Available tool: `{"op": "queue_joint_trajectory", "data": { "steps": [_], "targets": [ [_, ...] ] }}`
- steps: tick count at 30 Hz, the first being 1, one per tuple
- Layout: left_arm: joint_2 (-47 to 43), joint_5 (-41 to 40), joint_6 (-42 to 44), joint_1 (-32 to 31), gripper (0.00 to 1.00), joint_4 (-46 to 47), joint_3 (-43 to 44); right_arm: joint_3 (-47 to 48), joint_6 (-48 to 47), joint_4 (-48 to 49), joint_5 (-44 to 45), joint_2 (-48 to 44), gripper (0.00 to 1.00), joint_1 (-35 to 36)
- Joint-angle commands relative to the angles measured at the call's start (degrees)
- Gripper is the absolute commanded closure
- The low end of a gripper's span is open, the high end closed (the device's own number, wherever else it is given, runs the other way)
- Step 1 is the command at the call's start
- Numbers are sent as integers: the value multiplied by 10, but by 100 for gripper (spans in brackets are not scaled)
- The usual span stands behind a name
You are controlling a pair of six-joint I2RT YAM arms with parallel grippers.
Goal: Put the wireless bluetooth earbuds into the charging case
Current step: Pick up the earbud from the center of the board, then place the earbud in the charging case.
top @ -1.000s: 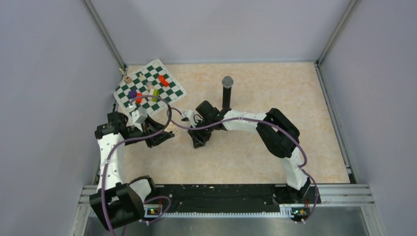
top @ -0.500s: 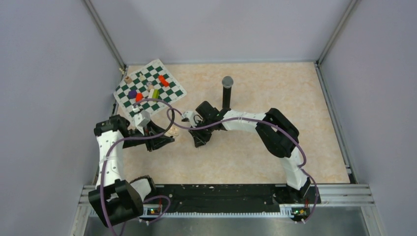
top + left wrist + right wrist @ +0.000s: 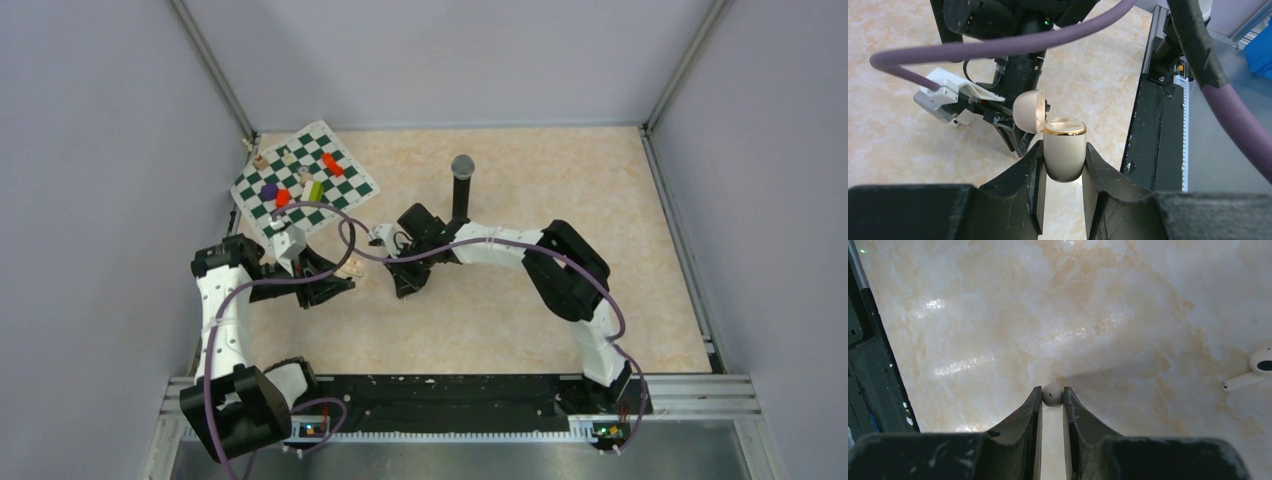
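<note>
- My right hand [image 3: 1051, 399] is pinching a whitish bud [image 3: 1052, 393] between fingertips that are almost closed. It is low over the counter [image 3: 998, 315], and I cannot tell whether the bud is lifted clear.
- My left hand [image 3: 1063, 150] is clamping the cream case [image 3: 1064, 162] by its two sides. The lid [image 3: 1029, 111] is hanging open to one side.
- The case's long axis is running out along the left fingers. Its gold-rimmed mouth is pointing away from the palm, toward the right arm.
- In the top view the case [image 3: 352, 267] is sitting to the left of the right hand [image 3: 405, 283], near it but with a gap between.
- I am judging that the bud has to travel leftward to that mouth. It should then come in along the case's axis, on the side away from the lid.
- A stemmed bud [image 3: 1260, 362] is lying on the counter at the far right edge of the right wrist view, well apart from the fingers.
</note>
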Motion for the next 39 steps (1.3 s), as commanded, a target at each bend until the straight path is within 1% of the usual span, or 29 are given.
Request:
{"op": "queue_joint_trajectory", "data": {
  "steps": [1, 5, 9, 14, 18, 19, 20, 23, 26, 27, 28, 29, 32, 33, 35, 36, 37, 38, 39],
  "targets": [
    [-12, 15, 20, -1, 100, -23, -7, 25, -13, 3, -2, -73, 93, 4],
    [-9, 10, 30, -11, 100, -23, -12, 21, -11, 9, 3, -116, 94, -14],
    [11, -2, 26, -33, 100, -23, 0, 12, -7, 16, 4, -174, 94, -45],
    [61, -28, -7, -83, 100, -23, 41, -5, -10, 17, 4, -259, 96, -83],
    [87, -35, -27, -121, 100, -19, 75, -43, -34, 27, 22, -344, 96, -89],
    [91, -37, -52, -129, 100, -4, 83, -55, -39, 33, 28, -367, 95, -90],
    [92, -43, -95, -137, 100, 26, 91, -64, -42, 40, 36, -389, 95, -90],
    [73, -84, -273, -171, 100, 189, 94, -81, -60, 52, 67, -446, 96, -91],
    [14, -182, -496, -228, 100, 415, 53, -88, -78, 54, 99, -479, 96, -91],
    [-6, -217, -550, -246, 100, 474, 36, -90, -81, 55, 110, -490, 96, -91],
    [-21, -246, -565, -259, 100, 511, 28, -92, -83, 58, 121, -498, 97, -91],
    [-31, -255, -577, -266, 100, 539, 23, -95, -86, 61, 131, -506, 97, -91],
    [-48, -232, -621, -269, 100, 644, 15, -103, -93, 74, 153, -527, 97, -91],
    [-51, -215, -647, -269, 100, 694, 8, -102, -96, 76, 158, -533, 97, -91],
    [-29, -180, -743, -269, 100, 803, 6, -99, -102, 78, 166, -544, 98, -91],
    [-12, -171, -811, -271, 100, 862, 3, -98, -106, 78, 167, -549, 98, -91],
    [0, -178, -875, -279, 100, 942, -6, -98, -112, 78, 162, -556, 98, -91],
    [7, -198, -913, -293, 100, 1004, -17, -101, -117, 80, 155, -566, 98, -91],
    [10, -222, -937, -307, 100, 1047, -29, -108, -119, 84, 152, -571, 98, -92]
  ]
}}
